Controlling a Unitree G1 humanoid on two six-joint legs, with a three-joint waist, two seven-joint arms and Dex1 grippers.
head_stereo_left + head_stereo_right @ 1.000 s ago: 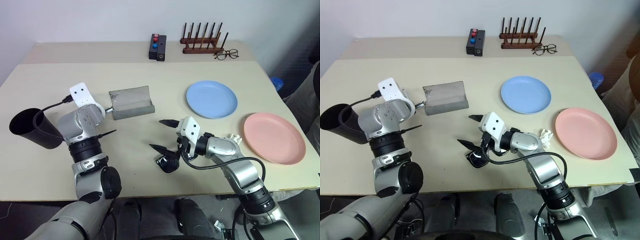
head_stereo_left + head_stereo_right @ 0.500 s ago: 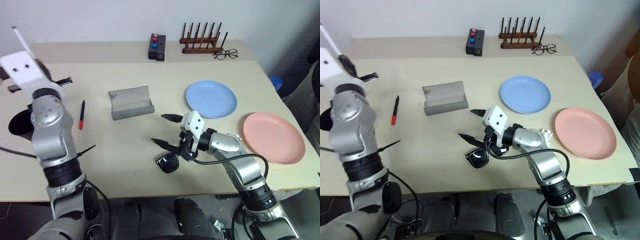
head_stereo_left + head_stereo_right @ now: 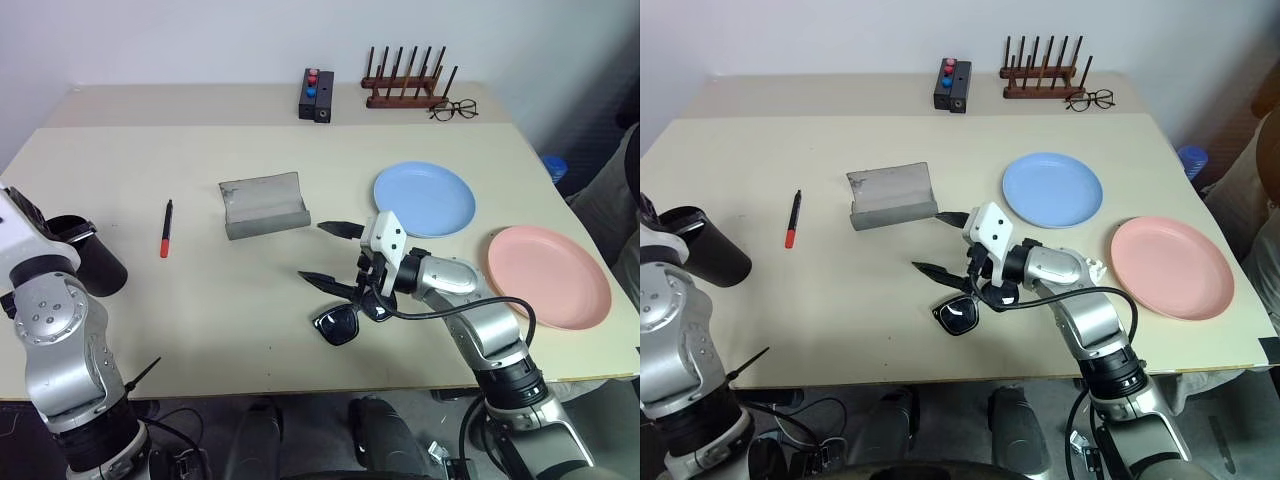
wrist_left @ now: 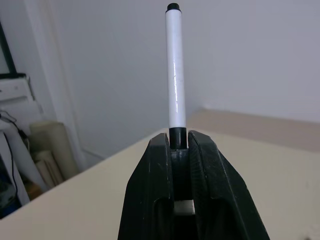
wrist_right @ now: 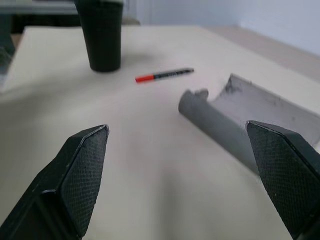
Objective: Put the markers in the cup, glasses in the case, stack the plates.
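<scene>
White marker (image 4: 175, 70) clamped in left pincer (image 4: 179, 142), not yet dropped in cup (image 3: 88, 262) at frame left. Red-black marker (image 3: 165, 228) left on bench (image 3: 240, 300). Right pincer (image 3: 326, 256) spread wide above sunglasses (image 3: 340, 322), frame centre; case (image 3: 263, 204) empty; blue plate (image 3: 424, 198), pink plate (image 3: 548, 275) unstacked.

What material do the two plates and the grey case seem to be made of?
The blue plate and the pink plate look like smooth plastic: even colour, faint sheen. The grey case looks like matte felt or stiff fabric, with a dull, slightly mottled surface; I cannot be certain.
</scene>
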